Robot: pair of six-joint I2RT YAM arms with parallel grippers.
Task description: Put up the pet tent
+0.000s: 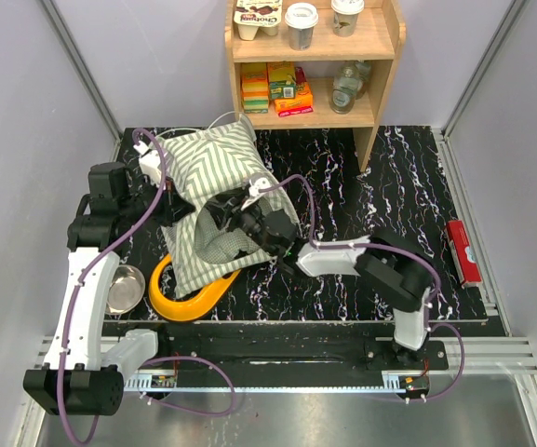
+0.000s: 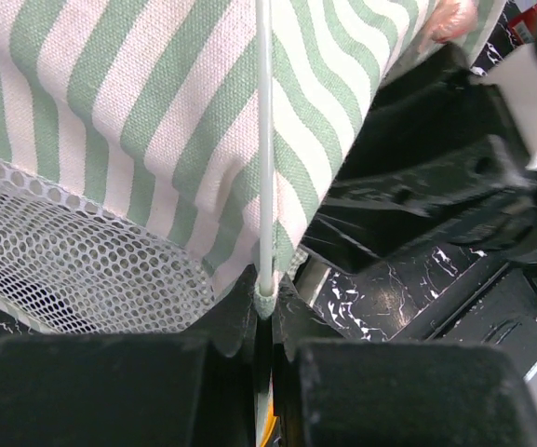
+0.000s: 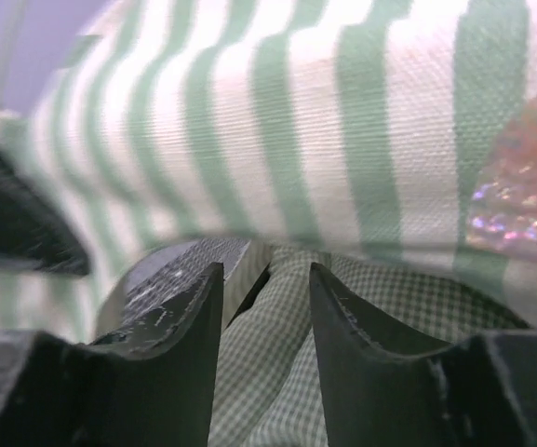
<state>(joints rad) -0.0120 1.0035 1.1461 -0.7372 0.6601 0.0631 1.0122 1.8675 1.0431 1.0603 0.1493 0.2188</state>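
At the bench's point(image 1: 389, 186) near-left corner a steel bowl point(image 1: 125, 289) sits just beside the yellow bowl holder point(image 1: 180, 303), whose far rim is tucked under the pet tent point(image 1: 214, 163). The tent lies crumpled over the left half, running from the far edge towards the near edge. Our left gripper point(image 2: 264, 321) is clamped on a thin white pole point(image 2: 264, 140) at the striped hem, beside the mesh panel point(image 2: 73, 270). Our right gripper point(image 3: 266, 307) is in at the tent's right side, jaws apart, with a fold of checked fabric point(image 3: 268, 382) in the gap. Rightward, open marbled surface runs to a red box point(image 1: 462, 251) on the right edge. A wooden shelf point(image 1: 380, 93) stands at the far edge.
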